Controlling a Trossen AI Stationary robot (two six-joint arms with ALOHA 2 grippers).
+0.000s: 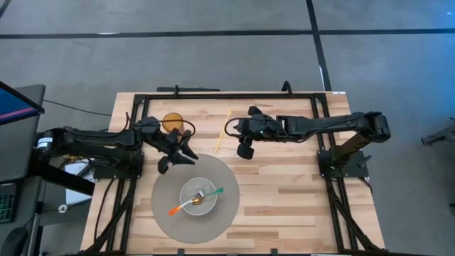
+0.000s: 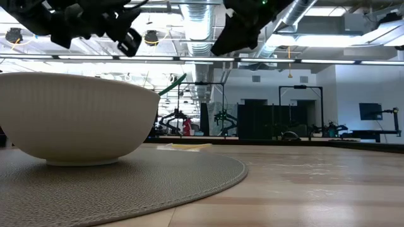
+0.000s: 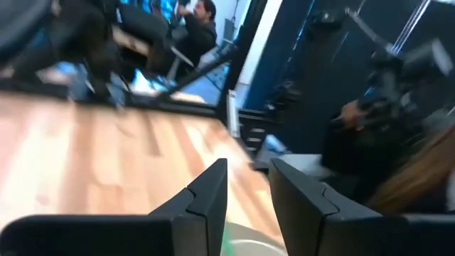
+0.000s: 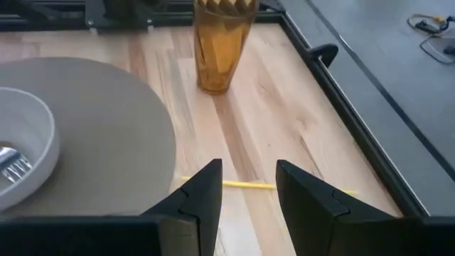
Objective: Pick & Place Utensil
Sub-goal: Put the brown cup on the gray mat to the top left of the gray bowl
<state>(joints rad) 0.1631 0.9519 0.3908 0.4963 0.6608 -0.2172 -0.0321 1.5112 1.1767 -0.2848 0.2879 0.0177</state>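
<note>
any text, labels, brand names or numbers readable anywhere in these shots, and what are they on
None can be read in any view.
The white bowl, the amber cup, the round grey mat and the wooden table carry no visible print.
The monitor at the table's left edge shows only colour, no legible characters.
The wall screen far back in the room is too small to read.
</note>
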